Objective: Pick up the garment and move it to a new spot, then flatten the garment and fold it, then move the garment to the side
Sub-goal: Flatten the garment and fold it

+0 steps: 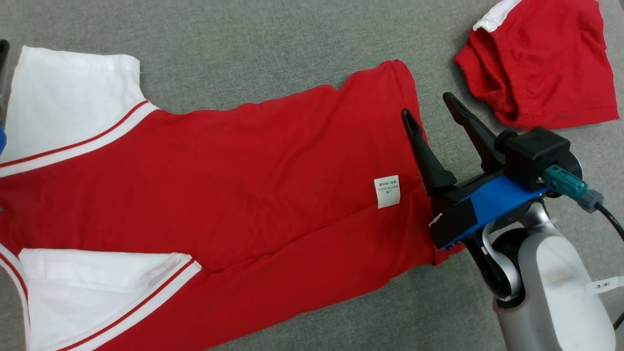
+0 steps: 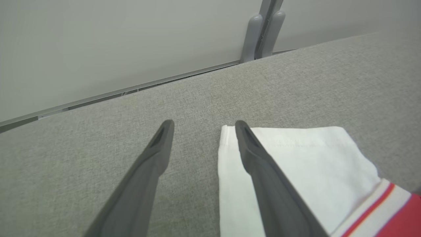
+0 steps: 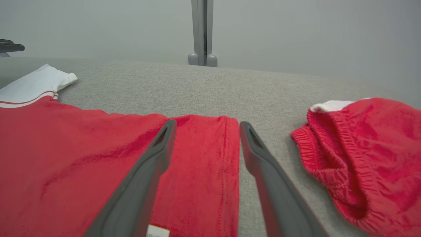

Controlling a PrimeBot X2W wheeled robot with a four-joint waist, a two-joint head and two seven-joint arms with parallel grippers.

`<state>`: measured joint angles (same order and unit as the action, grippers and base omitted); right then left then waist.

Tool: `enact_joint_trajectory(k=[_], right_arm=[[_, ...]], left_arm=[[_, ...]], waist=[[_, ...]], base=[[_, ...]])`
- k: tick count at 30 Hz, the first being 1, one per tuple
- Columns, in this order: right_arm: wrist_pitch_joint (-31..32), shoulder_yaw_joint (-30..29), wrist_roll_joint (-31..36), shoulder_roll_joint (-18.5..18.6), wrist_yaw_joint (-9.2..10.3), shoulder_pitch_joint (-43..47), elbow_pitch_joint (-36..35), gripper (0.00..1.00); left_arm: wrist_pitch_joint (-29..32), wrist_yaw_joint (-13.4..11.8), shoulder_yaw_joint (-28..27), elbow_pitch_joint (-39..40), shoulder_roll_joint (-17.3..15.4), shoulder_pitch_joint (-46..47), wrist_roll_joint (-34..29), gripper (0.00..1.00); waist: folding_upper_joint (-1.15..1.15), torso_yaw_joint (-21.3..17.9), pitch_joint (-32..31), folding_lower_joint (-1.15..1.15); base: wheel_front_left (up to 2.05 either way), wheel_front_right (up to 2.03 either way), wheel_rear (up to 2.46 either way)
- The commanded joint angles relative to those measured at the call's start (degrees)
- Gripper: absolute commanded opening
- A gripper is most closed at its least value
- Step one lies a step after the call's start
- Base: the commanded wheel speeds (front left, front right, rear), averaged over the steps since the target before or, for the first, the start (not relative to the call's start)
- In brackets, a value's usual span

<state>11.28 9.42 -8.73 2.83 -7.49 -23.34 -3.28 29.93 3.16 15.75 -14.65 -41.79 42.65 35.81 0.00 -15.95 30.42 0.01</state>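
Broadly, a grey fabric-covered table (image 1: 273, 44) carries everything, backed in the wrist views by a pale wall and a grey upright post (image 3: 202, 33). Spread flat across most of the table lies the red cotton shirt (image 1: 243, 185), its body running from the left edge of the head view to a stitched hem at centre-right, with soft creases along its length. Its two white sleeves, trimmed with red and white stripes, lie at the left: one at the upper left (image 1: 68, 97) and one at the lower left (image 1: 97, 287). A crumpled red garment with an elastic band and a white edge (image 1: 546, 63) sits at the upper right, apart from the shirt. The pale right forearm (image 1: 555, 292) rises from the lower right and ends in the right hand (image 1: 426, 105), whose two dark fingers stand apart at the shirt's hem, one over the red cloth and the other over bare table just beside it; they do not touch the cloth. The left hand (image 2: 204, 123) is likewise spread, one finger over the edge of the upper white sleeve and the other over the bare table. A small white printed label (image 1: 387, 191) lies on the red cloth near the hem.
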Motion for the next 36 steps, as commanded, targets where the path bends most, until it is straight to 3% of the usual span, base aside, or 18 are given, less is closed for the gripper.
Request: enact_joint_trajectory(k=[1, 13, 18, 23, 26, 27, 28, 30, 31, 36], right_arm=[[-0.7, 0.1, 0.1, 0.1, 0.0, -1.0, -0.5, 1.0], [-1.8, 1.4, -0.9, 0.1, 0.0, -2.0, 0.2, 1.0], [-2.1, 2.3, -0.9, 0.1, 0.0, -2.8, 0.6, 1.0], [-2.5, 2.7, -0.8, 0.1, 0.0, -3.2, 1.1, 1.0], [-2.6, 2.6, -0.6, 0.1, 0.0, -3.2, 1.3, 1.0], [-2.6, 2.6, -0.5, 0.1, 0.0, -3.2, 1.3, 1.0], [-2.5, 2.3, -0.5, 0.1, 0.0, -3.2, 1.3, 1.0], [-2.4, 2.1, -0.3, 0.1, 0.0, -3.4, 1.4, 1.0], [-2.4, 2.0, -0.2, 0.1, 0.0, -3.6, 1.5, 1.0], [-1.9, 2.3, 0.2, 0.2, 0.0, -4.6, 2.3, 1.0]], left_arm=[[0.4, 0.3, 0.0, -1.2, -0.5, 1.0, 0.1, 1.0], [6.0, 2.9, 3.0, -2.7, -1.4, 3.1, 2.8, 1.0], [8.5, 2.7, 4.2, -3.5, -2.0, 3.8, 2.2, 1.0], [12.6, 1.0, 5.3, -4.5, -2.8, 4.2, 1.4, 1.0], [16.8, 1.6, 6.7, -4.3, -3.1, 3.5, 2.5, 1.0], [18.1, 2.0, 7.2, -3.8, -3.1, 3.3, 3.1, 0.88], [19.8, 2.6, 8.1, -2.5, -2.9, 3.3, 4.1, 0.44], [20.5, 2.9, 8.6, -1.0, -3.0, 3.6, 4.2, 0.09], [20.5, 3.0, 8.9, -0.3, -3.1, 3.8, 4.0, 0.0], [17.3, 3.3, 8.9, 1.5, -3.2, 5.3, 2.6, 0.0]], waist=[[0.0, -0.3, 0.8, -0.01], [0.0, -1.9, 3.1, -0.01], [0.0, -2.6, 3.7, -0.01], [0.0, -3.3, 3.9, -0.01], [0.0, -3.5, 3.8, -0.01], [0.0, -3.5, 3.8, -0.01], [0.0, -3.3, 3.7, -0.01], [0.0, -3.0, 3.7, -0.01], [0.0, -2.8, 3.6, -0.01], [0.0, -1.9, 2.7, -0.01]], base=[[0.0, 0.0, 0.0], [0.0, 0.0, 0.0], [0.0, 0.0, 0.0], [0.0, 0.0, 0.0], [0.0, 0.0, 0.0], [0.0, 0.0, 0.0], [0.0, 0.0, 0.0], [0.0, 0.0, 0.0], [0.0, 0.0, 0.0], [0.0, 0.0, 0.0]])
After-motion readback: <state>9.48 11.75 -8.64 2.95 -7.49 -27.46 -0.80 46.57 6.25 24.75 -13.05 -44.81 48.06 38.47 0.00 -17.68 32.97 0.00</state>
